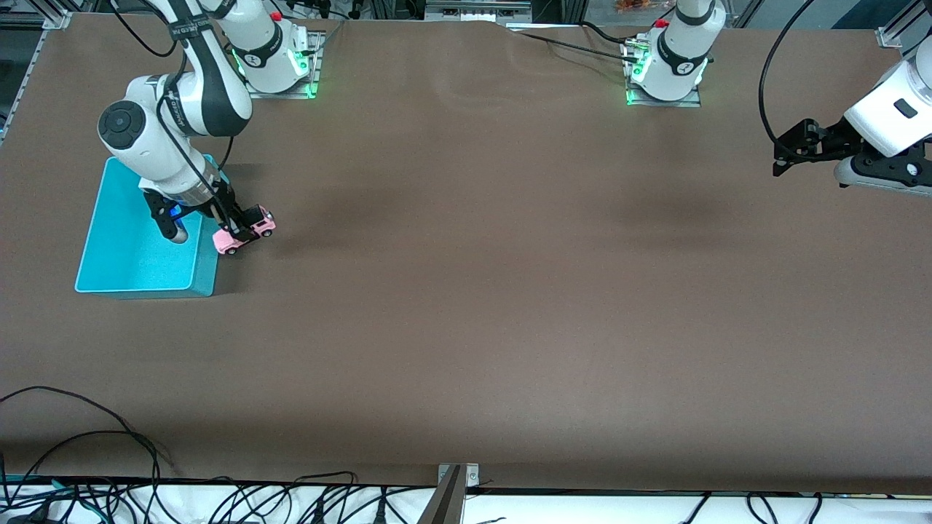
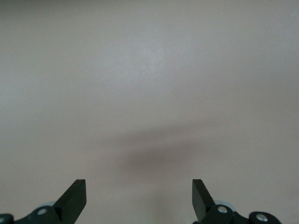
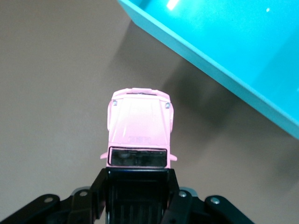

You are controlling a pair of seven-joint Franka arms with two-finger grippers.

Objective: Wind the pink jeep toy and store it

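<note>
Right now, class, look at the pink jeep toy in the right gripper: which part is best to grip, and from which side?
Grip the black-roofed cabin across its flat side walls, coming down from above, as the right gripper has the pink jeep toy. The boxy sides give both fingers parallel faces, leaving wheels and bonnet free. It hangs beside the turquoise bin; the left gripper waits open.

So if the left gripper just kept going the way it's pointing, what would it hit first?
Probably only the bare brown table. The open left gripper points down at it, with nothing between in the left wrist view, though depth there is unclear.

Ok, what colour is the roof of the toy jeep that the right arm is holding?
Black, above a pink hood. The pink jeep toy shows best in the right wrist view.
</note>
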